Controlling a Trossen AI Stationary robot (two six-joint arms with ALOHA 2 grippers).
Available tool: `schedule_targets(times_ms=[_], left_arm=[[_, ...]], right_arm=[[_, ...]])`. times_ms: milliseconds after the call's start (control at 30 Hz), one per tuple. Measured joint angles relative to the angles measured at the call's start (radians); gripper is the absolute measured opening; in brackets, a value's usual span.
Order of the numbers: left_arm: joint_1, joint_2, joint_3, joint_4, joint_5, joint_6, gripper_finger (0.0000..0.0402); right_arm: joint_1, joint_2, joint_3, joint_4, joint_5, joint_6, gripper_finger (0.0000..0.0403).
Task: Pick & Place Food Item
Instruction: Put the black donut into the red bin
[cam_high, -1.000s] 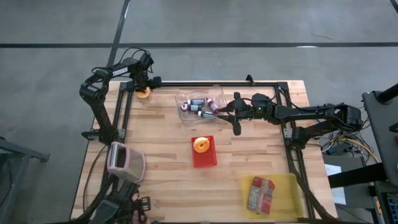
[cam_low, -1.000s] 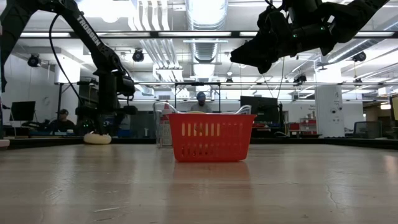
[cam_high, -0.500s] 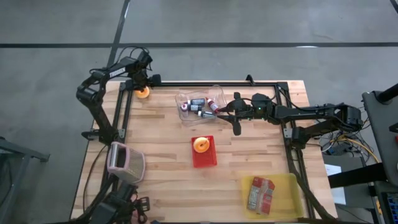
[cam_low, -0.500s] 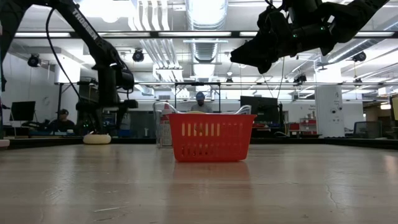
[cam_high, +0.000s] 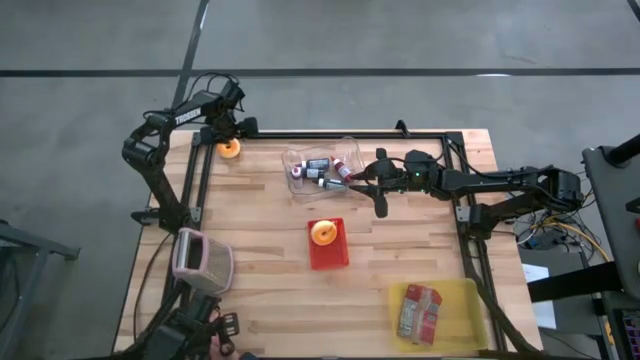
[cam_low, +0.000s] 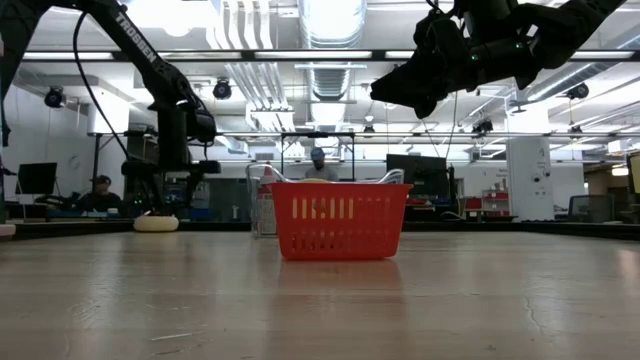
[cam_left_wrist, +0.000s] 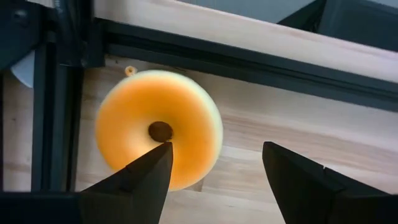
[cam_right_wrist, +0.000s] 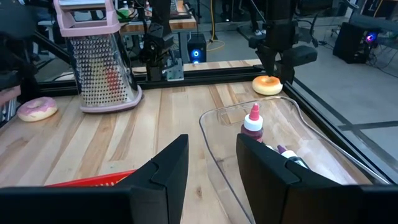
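Observation:
An orange-glazed donut (cam_left_wrist: 158, 137) lies flat on the wooden table at its far left corner (cam_high: 230, 150), beside the black frame rail. My left gripper (cam_left_wrist: 217, 149) hangs open just above it, pointing down and clear of it; in the low view, the fingers (cam_low: 165, 195) stand over the donut (cam_low: 156, 222). A red basket (cam_high: 328, 243) at the table's middle holds another orange donut (cam_high: 322, 234). My right gripper (cam_right_wrist: 211, 149) waits open and holds nothing, raised beside the clear tray (cam_high: 322, 170).
The clear tray holds small bottles (cam_right_wrist: 252, 121). A pink grater (cam_high: 203, 262) stands at the left side, with a pink donut (cam_right_wrist: 37, 109) near it. A yellow tray (cam_high: 432, 312) with packets sits at the near right. Black frame rails (cam_high: 350, 135) run along the far and side edges.
My left gripper has risen straight up off the orange donut, which stays flat on the table at the far left corner and now shows uncovered from above. My right arm has kept still.

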Motion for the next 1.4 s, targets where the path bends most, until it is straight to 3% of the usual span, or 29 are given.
schedule_targets(times_ms=[200,1400], left_arm=[[0.002,0.002,-0.005,-0.004,-0.004,-0.066,0.0257],[0.008,0.008,-0.074,0.095,-0.019,-0.081,0.0243]], right_arm=[[0.0,0.0,0.0,0.0,0.0,-0.001,0.013],[0.0,0.0,0.0,0.0,0.0,-0.002,0.013]])
